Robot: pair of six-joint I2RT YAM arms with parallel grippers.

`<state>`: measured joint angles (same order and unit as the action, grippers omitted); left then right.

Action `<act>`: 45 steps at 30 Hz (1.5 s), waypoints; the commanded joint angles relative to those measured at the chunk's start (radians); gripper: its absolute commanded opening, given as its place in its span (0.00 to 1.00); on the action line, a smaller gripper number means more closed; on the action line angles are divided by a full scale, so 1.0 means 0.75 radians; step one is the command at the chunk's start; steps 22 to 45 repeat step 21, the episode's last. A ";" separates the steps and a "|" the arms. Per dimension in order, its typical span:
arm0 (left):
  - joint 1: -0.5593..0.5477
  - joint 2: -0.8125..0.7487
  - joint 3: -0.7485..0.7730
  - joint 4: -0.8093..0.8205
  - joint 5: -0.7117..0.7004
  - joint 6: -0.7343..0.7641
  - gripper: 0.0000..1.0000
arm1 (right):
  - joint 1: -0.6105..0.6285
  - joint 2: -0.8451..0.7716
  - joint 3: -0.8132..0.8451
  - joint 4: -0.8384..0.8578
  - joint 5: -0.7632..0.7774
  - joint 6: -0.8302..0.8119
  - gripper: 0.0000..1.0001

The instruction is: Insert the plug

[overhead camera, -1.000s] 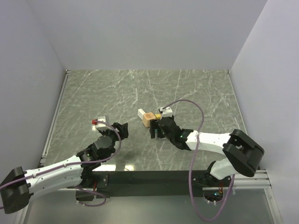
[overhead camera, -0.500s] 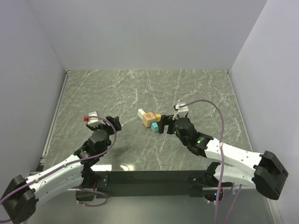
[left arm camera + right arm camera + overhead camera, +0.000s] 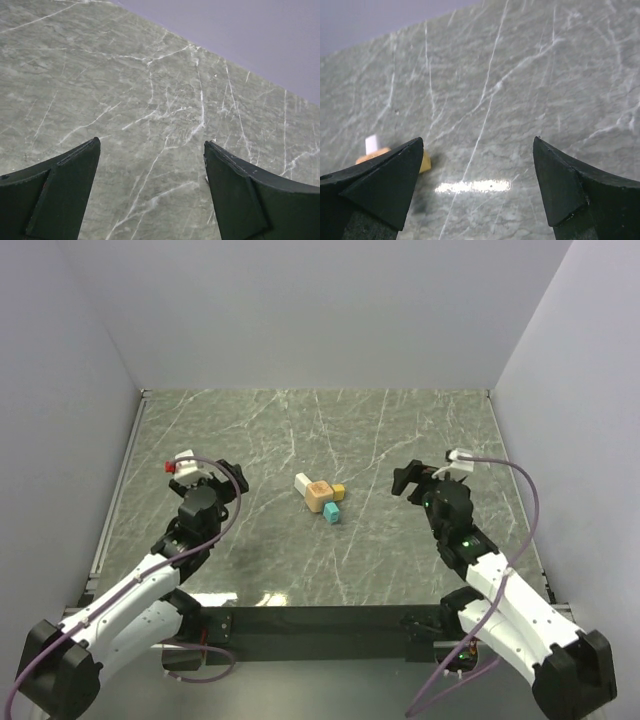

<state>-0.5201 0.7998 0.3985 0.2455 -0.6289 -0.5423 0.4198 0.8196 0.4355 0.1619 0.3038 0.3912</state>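
Both arms stand off from the work. Left gripper (image 3: 151, 142): jaws spread wide, nothing between them but bare stone. Right gripper (image 3: 478, 140): same, wide apart and empty.

The parts sit at mid-table in one small cluster. There is a tan block (image 3: 320, 496) with a white piece (image 3: 303, 482) on its 10 o'clock end and a yellow piece (image 3: 339, 491) at its 3 o'clock side. A teal cube (image 3: 331, 512) lies at the block's 5 o'clock, touching or just beside it; I cannot tell which. From overhead I also cannot say which piece is the plug, or whether any of it is already seated. The left gripper is off at the cluster's 9 o'clock and the right at its 3 o'clock, both well apart from it.

Risks as I read them:
- The pieces are small, loose and crowded, so a wide-open approach could clip a neighbour and scatter the lot.
- If I push the plug without the other arm bracing the block, the block will likely skate away rather than accept it.
- The right wrist view catches only the cluster's edge, behind its own finger, so alignment from there would be guesswork.
- The purple cable (image 3: 530, 502) loops loosely off the right arm and could drag on a long reach.

The table (image 3: 430, 430) is green marble-pattern, polished and showing glare, so I expect low friction. Plain pale walls (image 3: 300, 310) close three sides — no clutter, even light.
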 commanded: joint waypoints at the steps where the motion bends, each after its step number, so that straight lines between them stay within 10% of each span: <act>1: 0.008 0.046 0.105 -0.080 -0.029 -0.001 0.91 | -0.056 -0.113 0.015 -0.017 -0.045 -0.008 0.96; 45: 0.006 0.214 0.203 -0.068 -0.008 0.021 0.95 | -0.098 -0.234 0.021 -0.126 -0.084 0.006 0.96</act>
